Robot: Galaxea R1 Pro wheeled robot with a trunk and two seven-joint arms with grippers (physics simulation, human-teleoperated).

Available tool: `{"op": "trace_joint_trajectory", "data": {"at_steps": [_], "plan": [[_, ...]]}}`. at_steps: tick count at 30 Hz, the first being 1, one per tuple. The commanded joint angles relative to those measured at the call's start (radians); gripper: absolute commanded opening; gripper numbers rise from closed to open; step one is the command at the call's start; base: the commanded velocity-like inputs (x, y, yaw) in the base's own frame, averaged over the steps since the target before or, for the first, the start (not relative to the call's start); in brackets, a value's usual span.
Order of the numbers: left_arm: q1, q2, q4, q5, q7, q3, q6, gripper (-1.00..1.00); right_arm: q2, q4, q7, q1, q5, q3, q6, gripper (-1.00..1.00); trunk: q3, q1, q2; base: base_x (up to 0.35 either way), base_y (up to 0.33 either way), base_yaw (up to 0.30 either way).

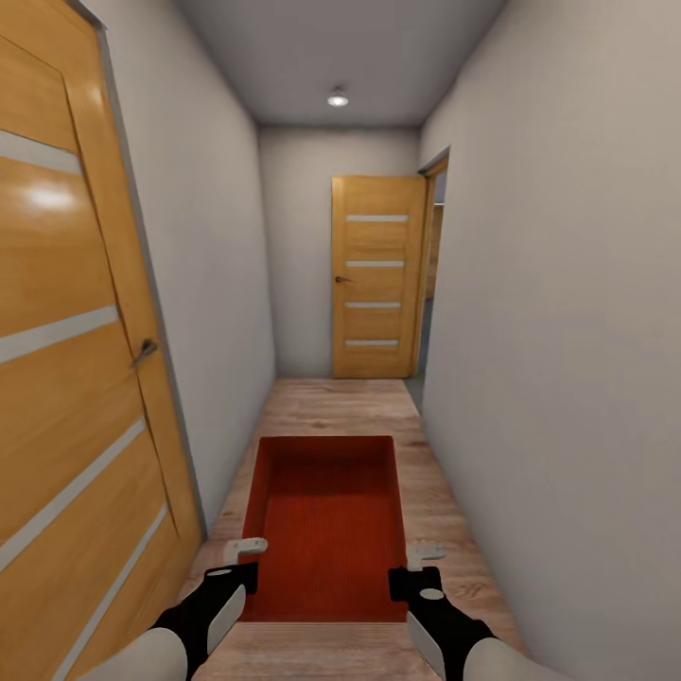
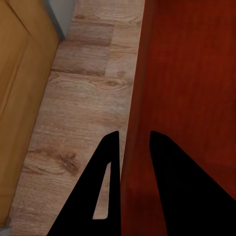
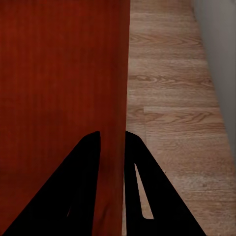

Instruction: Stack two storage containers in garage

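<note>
head view: container [image 1: 326, 520] over hallway wood floor [image 1: 340, 402].

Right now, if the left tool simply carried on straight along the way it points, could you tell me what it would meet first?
Probably nothing new: the left tool already straddles the storage container's side wall, so it would slide along that wall, wood-plank floor below; depth is unclear.

A home hallway: narrow plain walls, wood-plank floor [image 1: 331, 407], wooden doors [image 1: 376, 284].

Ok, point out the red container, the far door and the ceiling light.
red container [image 1: 326, 530], head view, inner bottom.
far door [image 1: 376, 322], head view, middle panel.
ceiling light [image 1: 338, 97], head view, lit centre.
</note>
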Motion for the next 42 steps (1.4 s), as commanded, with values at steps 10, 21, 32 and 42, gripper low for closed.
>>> {"op": "trace_joint_trajectory", "data": {"at_steps": [10,21,32,42], "plan": [[-0.001,0.071,-0.005,-0.016,0.012,0.029,0.008,-1.00,0.002,0.000,-0.004,-0.001,-0.015,-0.018,0.004,-1.00,-0.001,0.001,-0.001,0.323,0.000,0.000],[0.000,0.071,-0.005,-0.016,0.012,0.030,0.008,-1.00,-0.001,-0.001,-0.004,-0.001,-0.015,-0.018,-0.003,-1.00,-0.001,0.001,-0.001,0.323,0.014,0.000],[0.000,0.071,-0.005,-0.016,0.012,0.030,0.008,-1.00,-0.002,-0.001,-0.004,-0.001,-0.015,-0.018,-0.004,-1.00,-0.001,0.001,-0.001,0.323,0.079,0.000],[-0.001,0.069,-0.005,-0.016,0.012,0.030,0.008,-1.00,-0.002,-0.002,-0.004,-0.001,-0.015,-0.018,-0.004,-1.00,-0.001,0.001,-0.001,0.323,0.112,0.000]]}}
